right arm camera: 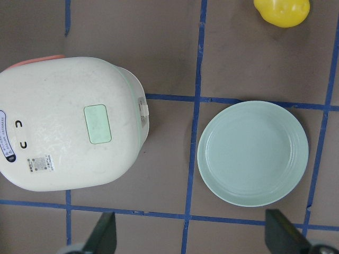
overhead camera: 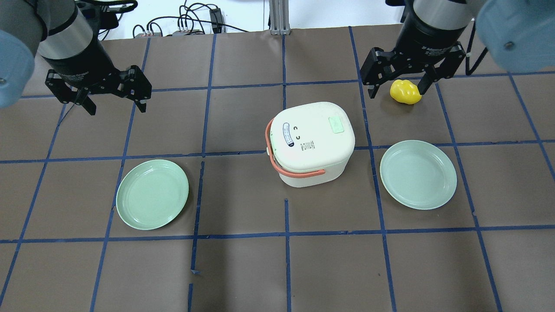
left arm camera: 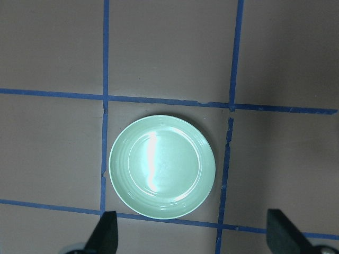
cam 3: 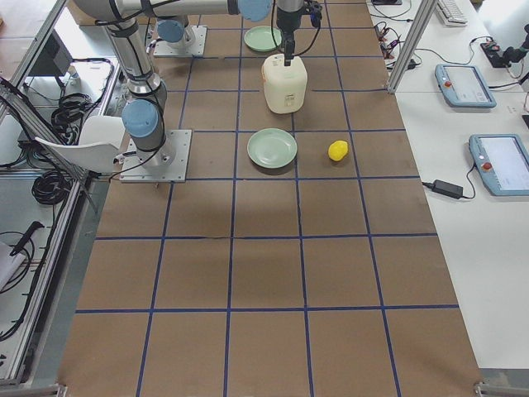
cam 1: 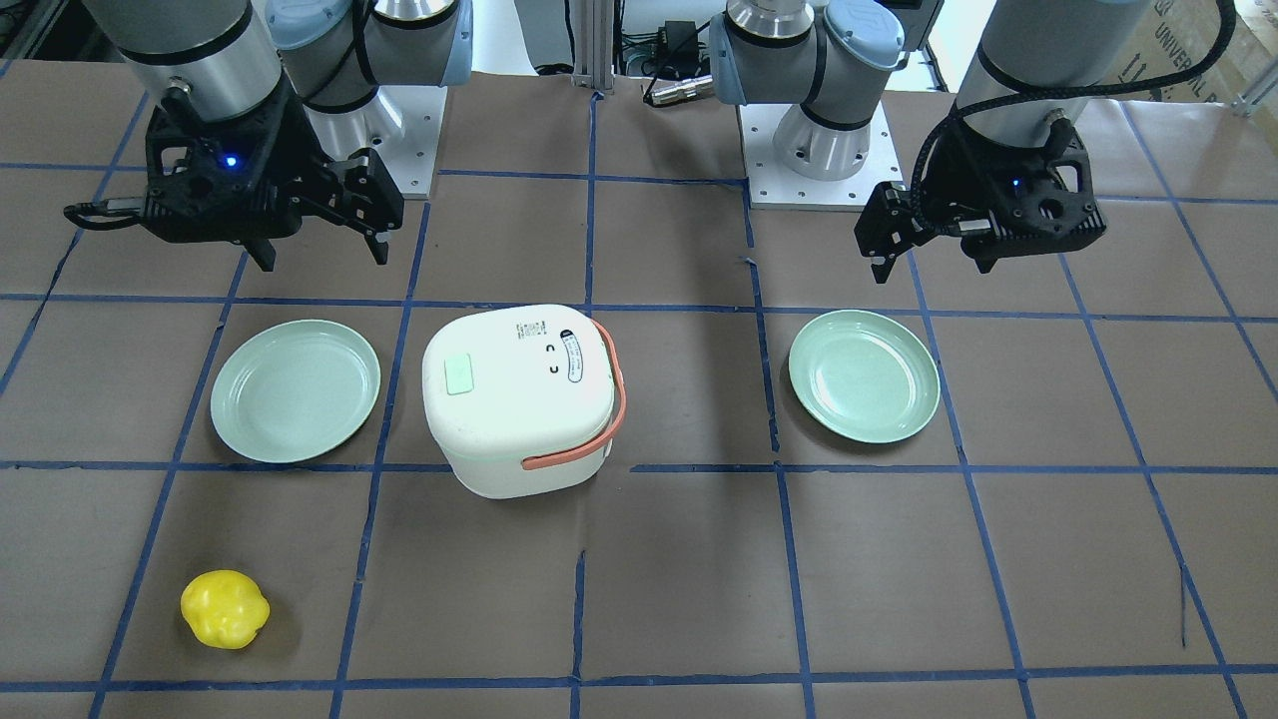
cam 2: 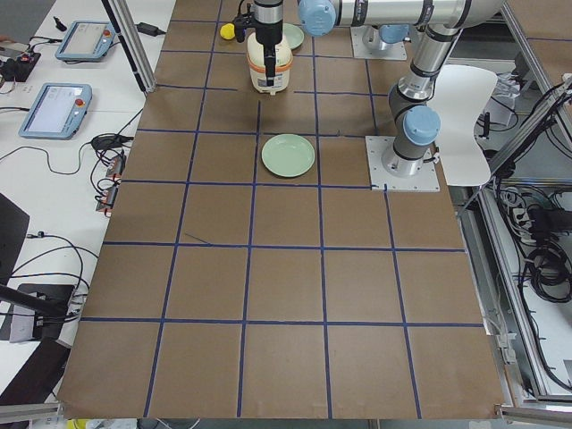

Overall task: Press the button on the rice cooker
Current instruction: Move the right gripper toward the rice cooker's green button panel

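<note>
In the overhead view the rice cooker stands in the middle of the table. The right gripper hangs in the upper right of that view, up and to the right of the cooker and apart from it. Its two fingers are spread wide and hold nothing. In the right wrist view the cooker fills the left half, and the button sits above and a little left of the gap between the fingers. The left gripper hangs in the upper left of the overhead view, well apart from the cooker. It is also spread wide and holds nothing.

The cooker stands between two green plates, one at the lower left and one at the right. A strip of bare table separates each plate from the cooker. A yellow lump lies on the table in the upper right, and in the picture it appears between the right gripper's fingers. The far edge of the table runs along the top of the overhead view, beyond both grippers.

The cooker is a white rounded box with its lid closed. An orange handle is folded down around its left and lower sides. The button is a pale green rectangle near the upper right corner of the lid. An oval label with black marks sits near the left edge of the lid.
</note>
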You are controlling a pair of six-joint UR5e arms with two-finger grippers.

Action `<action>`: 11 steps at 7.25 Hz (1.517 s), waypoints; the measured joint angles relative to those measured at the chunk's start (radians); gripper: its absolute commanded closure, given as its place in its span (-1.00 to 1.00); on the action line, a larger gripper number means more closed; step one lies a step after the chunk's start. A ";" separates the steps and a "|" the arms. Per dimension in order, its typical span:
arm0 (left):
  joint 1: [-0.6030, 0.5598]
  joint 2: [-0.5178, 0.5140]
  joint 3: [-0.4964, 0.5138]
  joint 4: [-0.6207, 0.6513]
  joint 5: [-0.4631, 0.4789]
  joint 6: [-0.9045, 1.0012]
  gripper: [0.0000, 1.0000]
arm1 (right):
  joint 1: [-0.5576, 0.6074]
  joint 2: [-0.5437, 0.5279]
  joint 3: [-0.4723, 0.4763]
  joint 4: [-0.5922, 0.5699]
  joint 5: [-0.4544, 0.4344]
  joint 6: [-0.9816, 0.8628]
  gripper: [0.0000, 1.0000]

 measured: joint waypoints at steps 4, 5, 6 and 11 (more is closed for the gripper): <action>0.000 0.000 0.000 0.000 0.001 0.000 -1.00 | 0.053 0.035 -0.002 -0.059 -0.025 0.003 -1.00; 0.000 0.000 0.000 0.000 0.000 0.000 -1.00 | 0.027 0.033 0.002 -0.060 -0.030 -0.033 -1.00; 0.000 0.000 0.000 0.000 0.000 0.000 -1.00 | -0.007 0.029 0.004 -0.055 -0.029 -0.068 -1.00; 0.000 0.000 0.000 0.000 0.001 0.000 -1.00 | -0.045 0.019 0.015 -0.044 -0.019 -0.099 -1.00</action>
